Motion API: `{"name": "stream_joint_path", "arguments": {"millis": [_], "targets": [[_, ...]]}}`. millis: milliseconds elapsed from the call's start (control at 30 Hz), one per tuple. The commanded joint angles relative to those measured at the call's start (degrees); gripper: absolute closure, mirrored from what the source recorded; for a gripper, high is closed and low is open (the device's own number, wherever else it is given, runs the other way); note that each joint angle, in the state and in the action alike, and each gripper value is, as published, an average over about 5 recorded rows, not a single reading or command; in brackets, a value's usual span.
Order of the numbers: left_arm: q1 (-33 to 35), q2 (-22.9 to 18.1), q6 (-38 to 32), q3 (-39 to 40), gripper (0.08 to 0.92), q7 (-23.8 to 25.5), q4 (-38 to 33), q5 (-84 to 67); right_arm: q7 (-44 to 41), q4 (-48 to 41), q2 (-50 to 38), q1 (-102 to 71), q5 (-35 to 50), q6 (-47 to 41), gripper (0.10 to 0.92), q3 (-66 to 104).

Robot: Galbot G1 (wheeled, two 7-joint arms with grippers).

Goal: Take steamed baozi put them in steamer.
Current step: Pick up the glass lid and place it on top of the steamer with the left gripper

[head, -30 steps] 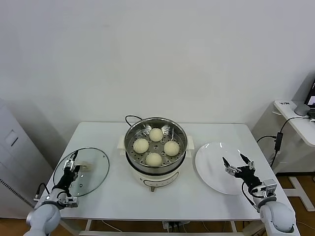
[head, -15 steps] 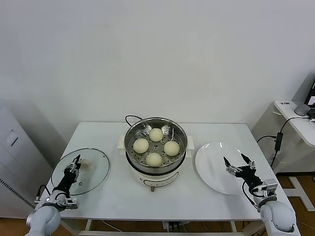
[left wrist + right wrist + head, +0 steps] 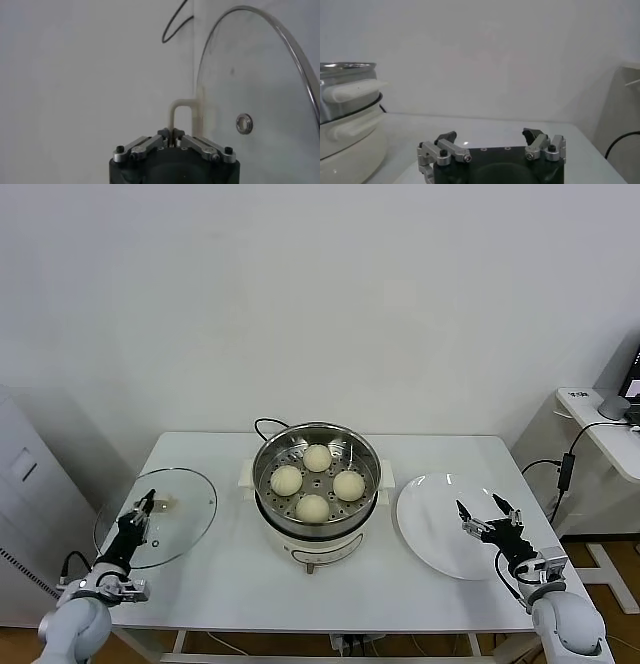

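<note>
Since a second earlier, the left gripper (image 3: 143,506) had pinched its fingers together on the cream handle (image 3: 182,116) of the glass lid (image 3: 160,514), and the lid had shifted slightly toward the table's left edge, tilted with its near rim raised. In the left wrist view the two fingertips met on the arched handle, with the lid's steel rim and small vent ring (image 3: 244,123) beside it.

All four buns (image 3: 316,481) sat in the steamer (image 3: 317,504), spaced around the perforated tray: one at the back, one on each side, one at the front. The steamer stood at the middle of the white table (image 3: 220,584), its black cord (image 3: 268,424) trailing off behind it.

The right gripper (image 3: 486,516) hovered with its fingers spread wide over the near right part of the white plate (image 3: 430,519), which lay just right of the steamer. In the right wrist view its fingers (image 3: 446,137) stood well apart, pinching nothing.
</note>
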Motion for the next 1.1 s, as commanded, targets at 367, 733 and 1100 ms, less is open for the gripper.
{"name": "stream_joint_path", "arguments": {"millis": [367,733,1100], "targets": [[-2.16,11.00,20.26,7.05,0.896,14.91,-23.30,-11.48,-0.18,0.97,0.23,0.02,0.18,-0.18,0.203,-0.22],[-9.94,10.20,33.51,24.71,0.896,17.48,-28.97,-3.94,-0.40,0.91,0.22,-0.08,0.12,-0.12,0.203,0.17],[-16.72,3.31,40.66,36.06,0.896,24.32,-27.75,3.99,-0.44,0.82,-0.25,-0.44,0.05,-0.12,0.203,0.77]]}}
